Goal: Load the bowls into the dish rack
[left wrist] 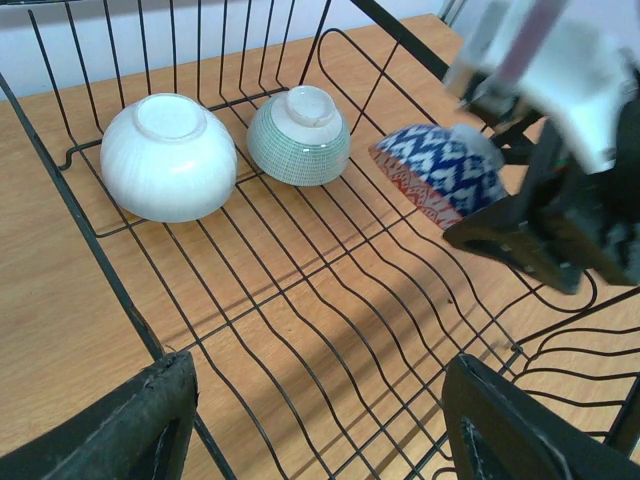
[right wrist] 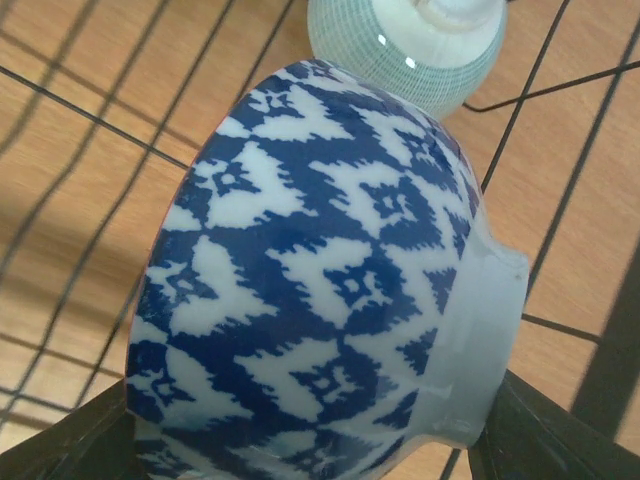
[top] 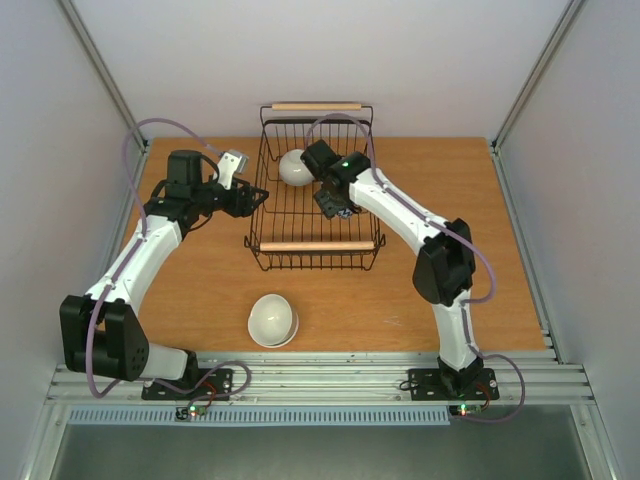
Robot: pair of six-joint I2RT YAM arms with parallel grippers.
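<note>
The black wire dish rack (top: pixel 316 246) stands mid-table. Inside it, a cream-white bowl (left wrist: pixel 168 155) and a pale green bowl (left wrist: pixel 298 135) lie upside down side by side. My right gripper (top: pixel 333 203) is over the rack, shut on a blue-and-white patterned bowl (right wrist: pixel 320 300) that is tilted on its side just above the wires, close to the green bowl (right wrist: pixel 410 45). My left gripper (left wrist: pixel 320 420) is open and empty at the rack's left edge, its fingers (left wrist: pixel 130 430) over the wire floor. Another white bowl (top: pixel 272 320) sits upright on the table in front of the rack.
The rack has two wooden bar handles, one far (top: pixel 316 105) and one near. White walls close in the wooden table (top: pixel 480 290) on three sides. A metal rail (top: pixel 320 375) carries both arm bases at the near edge.
</note>
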